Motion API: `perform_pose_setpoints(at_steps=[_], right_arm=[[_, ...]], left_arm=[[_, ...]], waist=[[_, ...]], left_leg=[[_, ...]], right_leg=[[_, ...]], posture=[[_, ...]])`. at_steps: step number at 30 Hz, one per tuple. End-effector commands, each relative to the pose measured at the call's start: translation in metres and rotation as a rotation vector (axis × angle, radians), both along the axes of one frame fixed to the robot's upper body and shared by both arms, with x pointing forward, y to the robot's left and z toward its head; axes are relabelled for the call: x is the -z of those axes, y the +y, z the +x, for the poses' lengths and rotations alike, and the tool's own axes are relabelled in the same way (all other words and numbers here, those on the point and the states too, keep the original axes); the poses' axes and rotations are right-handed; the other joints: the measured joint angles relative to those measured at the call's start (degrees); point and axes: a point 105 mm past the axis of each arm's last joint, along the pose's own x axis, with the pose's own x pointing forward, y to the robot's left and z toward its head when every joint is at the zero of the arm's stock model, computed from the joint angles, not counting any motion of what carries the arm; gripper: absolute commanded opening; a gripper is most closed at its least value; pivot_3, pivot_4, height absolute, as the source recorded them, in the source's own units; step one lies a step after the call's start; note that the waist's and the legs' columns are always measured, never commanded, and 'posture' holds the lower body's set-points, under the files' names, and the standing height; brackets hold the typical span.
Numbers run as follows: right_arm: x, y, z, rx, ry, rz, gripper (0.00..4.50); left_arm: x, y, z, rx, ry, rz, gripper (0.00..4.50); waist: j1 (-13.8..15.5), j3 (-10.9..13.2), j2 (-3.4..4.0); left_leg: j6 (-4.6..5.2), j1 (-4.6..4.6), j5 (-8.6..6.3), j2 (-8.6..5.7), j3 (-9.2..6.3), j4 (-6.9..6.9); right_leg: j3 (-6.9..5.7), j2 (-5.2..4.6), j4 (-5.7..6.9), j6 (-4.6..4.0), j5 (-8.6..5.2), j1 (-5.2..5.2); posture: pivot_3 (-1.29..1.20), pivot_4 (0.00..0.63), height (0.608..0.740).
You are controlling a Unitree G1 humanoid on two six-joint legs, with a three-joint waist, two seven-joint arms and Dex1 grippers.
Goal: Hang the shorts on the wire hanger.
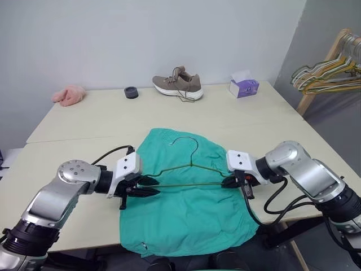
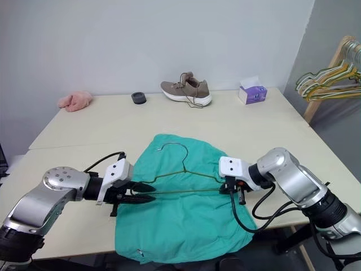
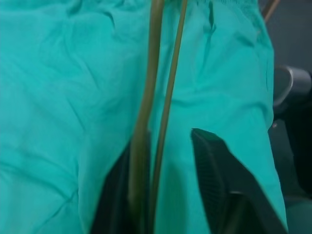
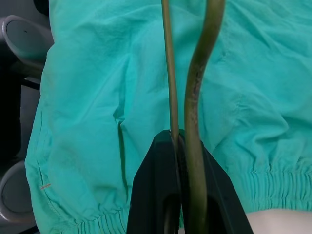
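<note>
The teal-green shorts (image 1: 186, 220) lie flat on the table near its front edge, their hem hanging slightly over it. The thin olive wire hanger (image 1: 192, 164) is held in the air above them, hook pointing toward the far side. At the hanger's left corner my left gripper (image 1: 152, 187) is open. In the left wrist view both wires (image 3: 165, 97) run between its spread fingers (image 3: 219, 190), close against one of them. At the hanger's right corner my right gripper (image 1: 228, 182) is shut on the wire, and its fingers (image 4: 156, 195) pinch the wire over the fabric.
Along the far edge of the table (image 1: 84, 124) sit a pink fluffy cloth (image 1: 69, 94), a small black round object (image 1: 131, 92), a tan shoe (image 1: 177, 83) and a purple tissue box (image 1: 243, 86). A wooden rack holding pastel hangers (image 1: 330, 72) stands off the right side.
</note>
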Motion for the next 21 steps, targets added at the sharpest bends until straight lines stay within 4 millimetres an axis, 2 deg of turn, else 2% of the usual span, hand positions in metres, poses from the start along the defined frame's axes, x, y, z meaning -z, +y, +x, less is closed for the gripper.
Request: perform_pose_setpoints(at_steps=[1,6,9,11,14,19,21], right_arm=[[-0.014,-0.009,0.004,0.059,-0.023,0.042,0.0],[-0.015,-0.03,0.003,0.173,0.012,0.064,0.0],[-0.014,-0.041,0.0,0.237,0.041,0.08,0.0],[-0.014,-0.05,-0.002,0.31,0.071,0.108,0.0],[-0.014,-0.071,-0.005,0.437,0.091,0.136,0.0],[-0.009,-0.11,-0.015,0.655,0.135,0.161,0.0],[-0.001,-0.127,-0.026,0.725,0.158,0.139,0.0]], left_arm=[[-0.024,0.01,0.014,-0.108,-0.041,-0.1,2.27],[-0.042,0.028,0.016,-0.217,0.035,-0.221,2.27],[-0.043,0.037,0.017,-0.259,0.048,-0.224,2.27],[-0.039,0.047,0.026,-0.337,0.021,-0.217,2.27],[-0.028,0.055,0.03,-0.387,0.012,-0.193,2.85],[-0.014,0.049,0.032,-0.377,-0.033,-0.143,4.42],[-0.01,0.044,0.031,-0.348,-0.042,-0.129,4.46]], waist=[[0.0,0.0,-0.01],[-0.2,0.0,-0.01],[-0.2,0.0,-0.01],[-0.2,0.0,-0.02],[-0.2,0.0,-0.03],[-0.1,0.0,-0.09],[0.0,0.0,-0.08]], left_leg=[[0.0,0.0,0.0,0.0,0.0,0.0],[0.0,0.0,0.0,0.0,-0.02,0.0],[0.0,0.0,0.0,0.0,-0.01,-0.01],[0.0,0.0,0.0,0.0,-0.01,-0.01],[0.0,0.01,0.0,-0.01,-0.02,0.01],[0.0,0.0,0.0,-0.02,0.04,0.03],[-0.01,0.0,0.0,-0.03,0.04,0.02]], right_leg=[[0.0,0.0,0.0,0.0,0.0,0.0],[-0.01,0.0,0.02,0.01,0.0,0.0],[-0.02,0.0,0.01,0.01,0.0,0.0],[-0.01,0.0,0.02,0.01,0.0,0.0],[-0.01,0.0,0.02,0.01,0.0,0.03],[0.04,0.0,-0.01,0.02,0.01,0.04],[0.05,-0.02,-0.02,0.03,0.0,0.05]], posture=[[-0.13,0.0,0.74],[-0.14,0.0,0.74],[-0.14,0.0,0.74],[-0.15,0.0,0.74],[-0.16,0.0,0.74],[-0.19,0.0,0.74],[-0.2,0.0,0.74]])
